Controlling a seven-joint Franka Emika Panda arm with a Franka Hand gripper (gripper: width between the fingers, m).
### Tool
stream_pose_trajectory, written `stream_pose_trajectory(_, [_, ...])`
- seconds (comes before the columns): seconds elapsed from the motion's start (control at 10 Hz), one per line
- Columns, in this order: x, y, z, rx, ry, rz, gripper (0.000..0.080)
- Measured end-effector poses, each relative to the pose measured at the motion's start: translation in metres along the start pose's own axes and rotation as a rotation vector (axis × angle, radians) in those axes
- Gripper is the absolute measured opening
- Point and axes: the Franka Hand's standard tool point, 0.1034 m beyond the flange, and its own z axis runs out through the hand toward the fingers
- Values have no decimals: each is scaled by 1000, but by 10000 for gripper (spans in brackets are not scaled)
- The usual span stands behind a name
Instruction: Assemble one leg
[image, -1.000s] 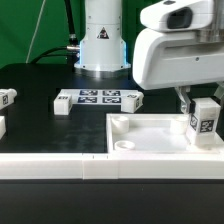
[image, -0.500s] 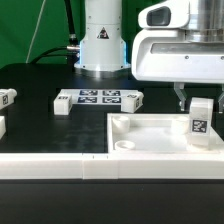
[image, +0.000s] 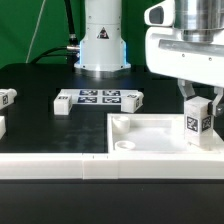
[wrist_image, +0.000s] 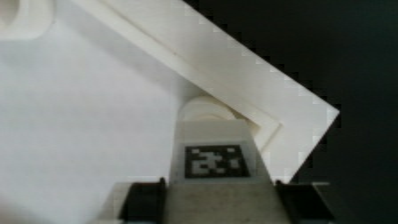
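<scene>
My gripper (image: 197, 105) is shut on a leg (image: 197, 124), a small white oblong block with a black-and-white marker on its face. It holds the leg upright over the corner of the large white tray-like piece (image: 150, 126) at the exterior view's right. In the wrist view the leg (wrist_image: 217, 160) sits between my two dark fingers (wrist_image: 146, 200), pointing at a round socket (wrist_image: 210, 110) in the tray's corner. Other legs lie on the black table: one (image: 63, 103) beside the marker board, one (image: 132, 98) at its other end, one (image: 6, 97) at the far left.
The marker board (image: 98, 97) lies flat in front of the robot base (image: 102, 45). A long white rim (image: 50, 163) runs along the front edge. Another small white part (image: 2, 126) shows at the left edge.
The gripper has turned about its axis while holding the leg, so the leg's marker face now sits at an angle; the leg stays over the tray's right corner.
</scene>
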Motion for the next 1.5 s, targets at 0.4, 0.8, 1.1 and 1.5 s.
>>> stream_pose_trajectory(0.4, [-1, 0, 0, 0, -1, 138, 291])
stream_pose_trajectory(0.8, [-5, -1, 2, -5, -2, -139, 637])
stream_pose_trajectory(1.1, [-7, -1, 4, -7, -5, -460, 646])
stream_pose_trajectory(1.5, [-9, -2, 4, -16, -8, -878, 649])
